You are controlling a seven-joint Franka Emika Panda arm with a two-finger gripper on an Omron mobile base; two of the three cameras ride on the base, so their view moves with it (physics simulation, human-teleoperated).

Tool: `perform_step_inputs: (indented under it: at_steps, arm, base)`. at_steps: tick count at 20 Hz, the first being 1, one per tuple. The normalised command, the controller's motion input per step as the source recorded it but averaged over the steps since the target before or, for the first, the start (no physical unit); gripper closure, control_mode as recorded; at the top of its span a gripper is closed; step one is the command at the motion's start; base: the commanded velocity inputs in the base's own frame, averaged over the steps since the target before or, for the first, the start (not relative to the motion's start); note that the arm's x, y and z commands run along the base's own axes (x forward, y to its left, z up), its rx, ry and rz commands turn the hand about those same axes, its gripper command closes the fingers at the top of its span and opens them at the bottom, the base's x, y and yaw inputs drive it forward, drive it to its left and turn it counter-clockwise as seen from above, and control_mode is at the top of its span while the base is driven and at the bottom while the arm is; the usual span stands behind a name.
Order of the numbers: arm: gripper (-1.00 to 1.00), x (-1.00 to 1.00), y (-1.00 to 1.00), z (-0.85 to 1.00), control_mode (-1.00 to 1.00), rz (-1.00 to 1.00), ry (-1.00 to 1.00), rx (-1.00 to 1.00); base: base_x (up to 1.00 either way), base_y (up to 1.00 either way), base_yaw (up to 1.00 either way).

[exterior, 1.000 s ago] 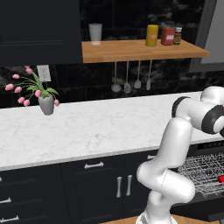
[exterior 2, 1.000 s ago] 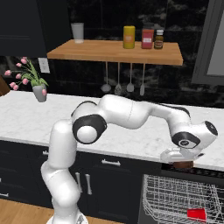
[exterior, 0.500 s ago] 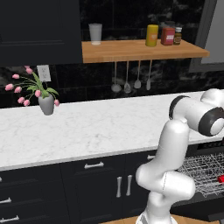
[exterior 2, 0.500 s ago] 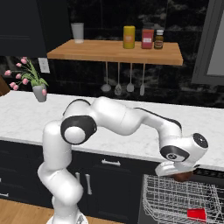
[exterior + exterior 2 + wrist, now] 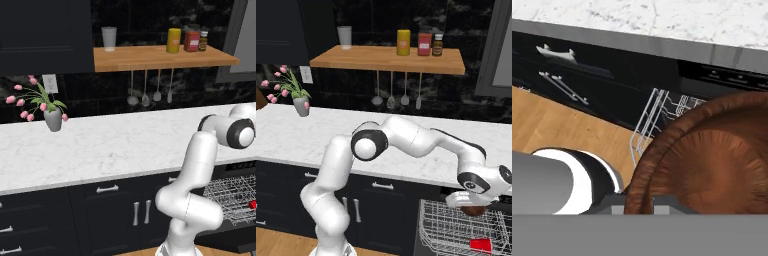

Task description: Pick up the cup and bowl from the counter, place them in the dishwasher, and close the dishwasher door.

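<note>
The arm reaches to the lower right of the right base view, where its gripper (image 5: 472,206) pinches a brown wooden bowl (image 5: 474,210) by the rim, fingers drawn nearly together on it. The bowl hangs just above the grey wire rack (image 5: 456,232) of the open dishwasher (image 5: 426,245), below the edge of the white marble counter (image 5: 316,140). A red cup (image 5: 480,244) already lies in the rack, lower right of that frame. In the hand view the bowl (image 5: 712,160) crowds the lower right, the rack's wires (image 5: 654,117) behind it.

To do this well, I'd lower the bowl straight down into a free stretch of rack, apart from the cup, let it settle on the wires before spreading the fingers, then lift clear without snagging the rim.
</note>
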Motion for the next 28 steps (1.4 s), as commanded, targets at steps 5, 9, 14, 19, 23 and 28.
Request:
perform_step_inputs:
  at_steps: [5, 9, 14, 19, 23, 28]
  arm:
    - [1.00, 0.00, -0.05, -0.74, -1.00, 0.00, 0.00, 0.04]
    - [1.00, 0.10, 0.00, -0.61, -1.00, 0.00, 0.00, 0.00]
    - [1.00, 0.22, 0.03, -0.69, -1.00, 0.00, 0.04, -0.01]
    - [1.00, 0.27, 0.26, -0.50, -1.00, -0.04, 0.14, -0.06]
    - [1.00, 0.39, 0.31, -0.39, -1.00, -0.02, 0.16, -0.01]
    - [1.00, 0.08, 0.16, -0.47, -1.00, 0.00, 0.01, 0.00]
  base:
    - [0.00, 0.00, 0.00]
    - [0.00, 0.00, 0.00]
    - [0.00, 0.00, 0.00]
    - [0.00, 0.00, 0.00]
    - [0.00, 0.00, 0.00]
    - [0.00, 0.00, 0.00]
